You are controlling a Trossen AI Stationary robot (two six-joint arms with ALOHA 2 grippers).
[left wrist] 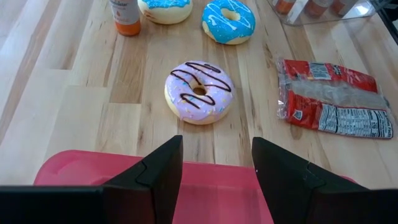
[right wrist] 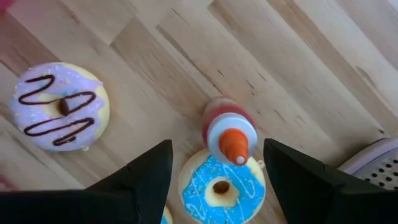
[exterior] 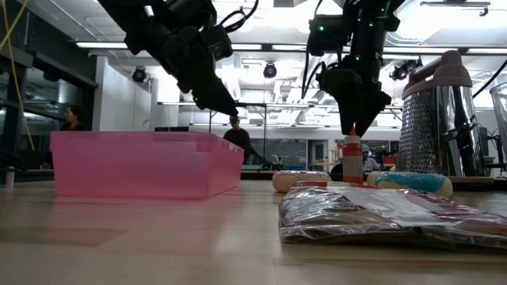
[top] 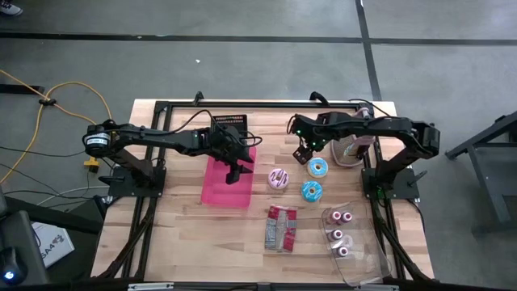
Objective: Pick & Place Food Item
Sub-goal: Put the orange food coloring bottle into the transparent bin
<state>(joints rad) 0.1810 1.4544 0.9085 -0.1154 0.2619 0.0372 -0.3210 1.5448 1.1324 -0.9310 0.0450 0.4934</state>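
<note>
At centre frame, your empty pink bin (top: 226, 184) shows nothing placed yet: left gripper (top: 235, 173) and right gripper (top: 302, 153) hover unclenched, doughnuts (top: 279, 179) untouched.

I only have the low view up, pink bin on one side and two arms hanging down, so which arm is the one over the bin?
Observer: From above, the left gripper hangs over the pink bin, open and empty.
Operator: What's that pale donut next to the bin?
Observer: The left wrist view shows lilac icing with chocolate drizzle on that donut.
Operator: And the other arm?
Observer: The right gripper is open above a small orange-capped bottle, beside a blue donut.
</note>
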